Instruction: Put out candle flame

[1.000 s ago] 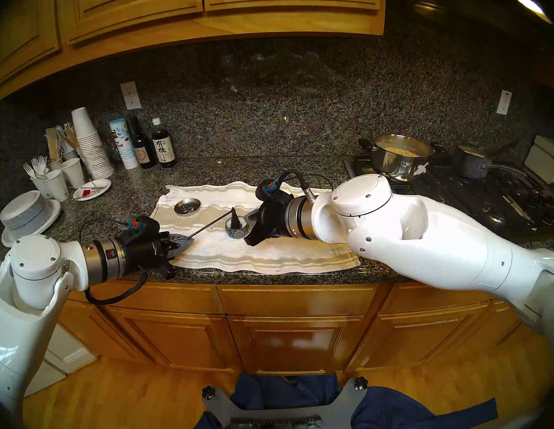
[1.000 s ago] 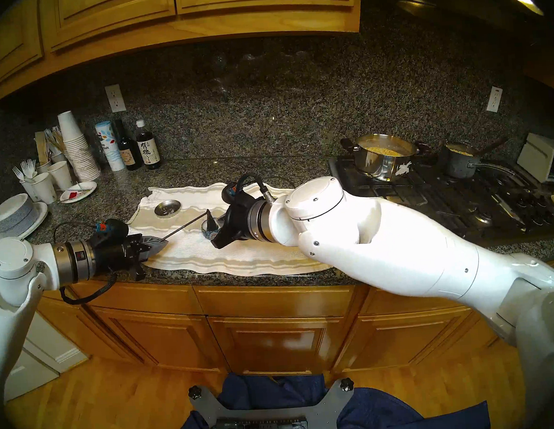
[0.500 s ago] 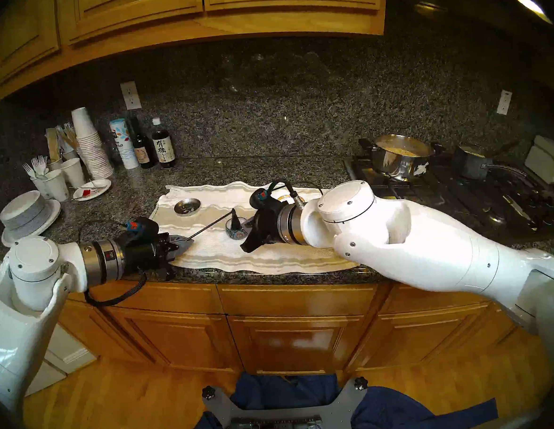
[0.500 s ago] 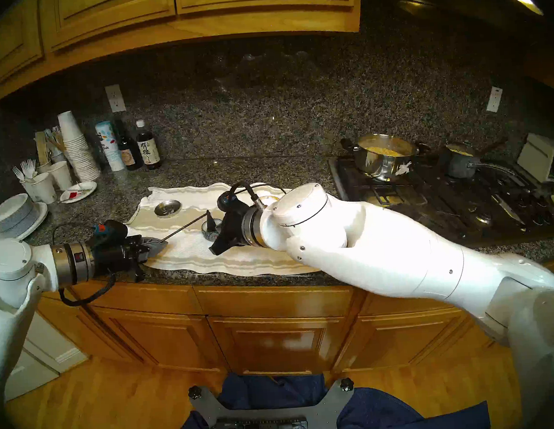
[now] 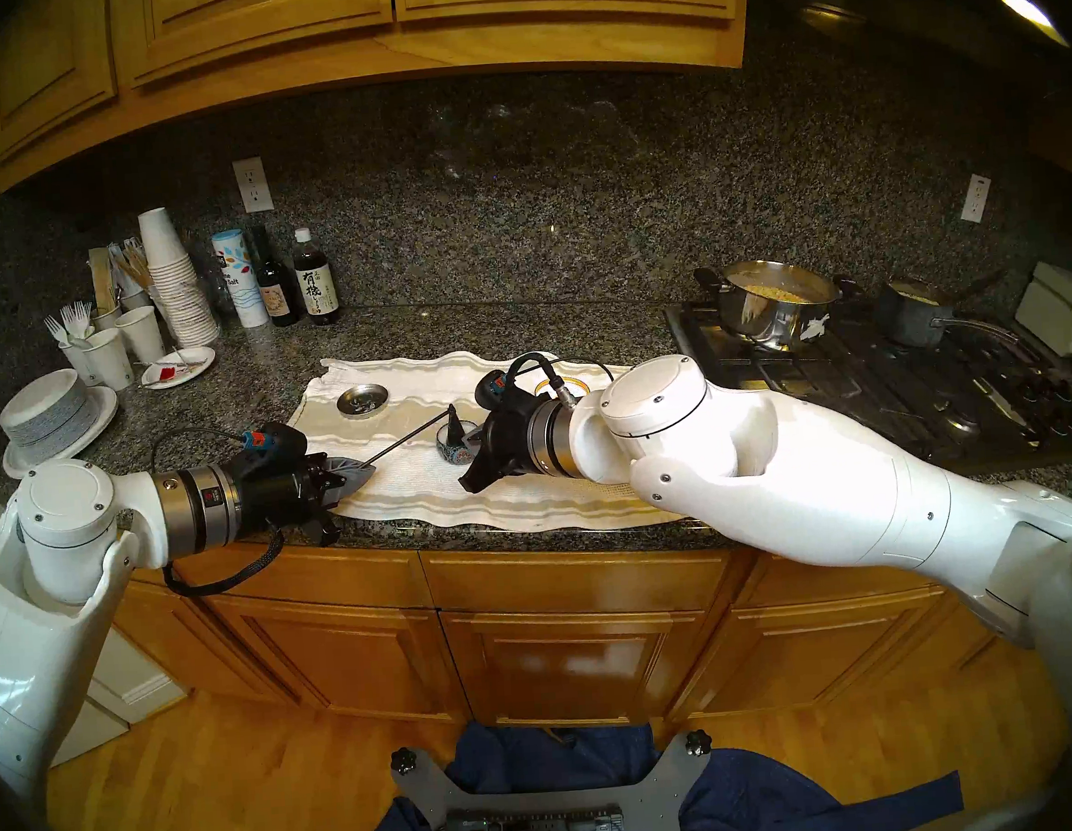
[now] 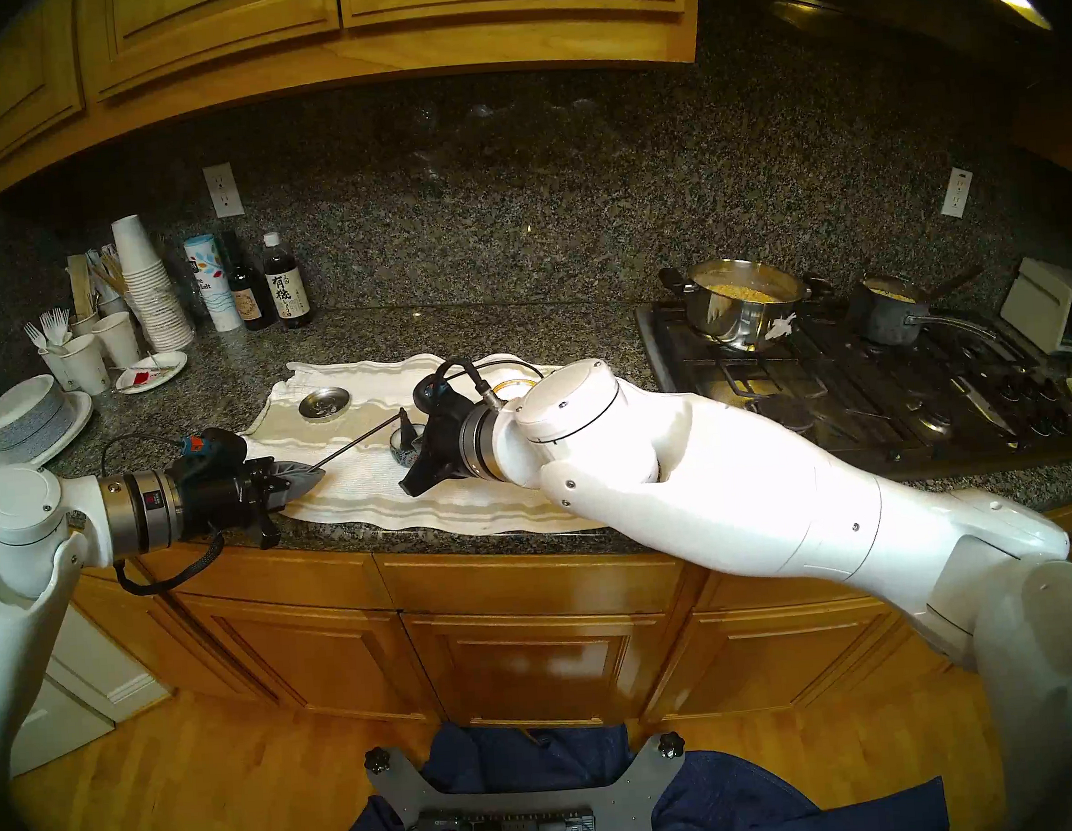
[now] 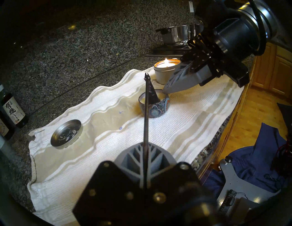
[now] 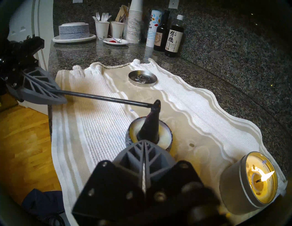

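Snuffer [image 8: 102,98] gripped at the far end of its rod by the closed jaws of the left gripper [image 7: 147,150]. Cone set down over the patterned candle [image 7: 156,108] on the towel [image 7: 94,157]; no flame visible there. Second candle [image 8: 248,181], in a plain tin, nearby on the same towel, with flame [image 8: 267,178] alight. Right gripper [image 8: 144,146] just beside the patterned tin, jaws closed on nothing. Probably light, stiff metal, thin and slippery: better to hold firmly at the rod's end. Tins likely light, easy to push; wax hot, so lower gently.

Ribbed cloth towel [image 7: 98,165], shiny metal lid [image 7: 66,134] — polished speckled granite counter [image 7: 63,63]
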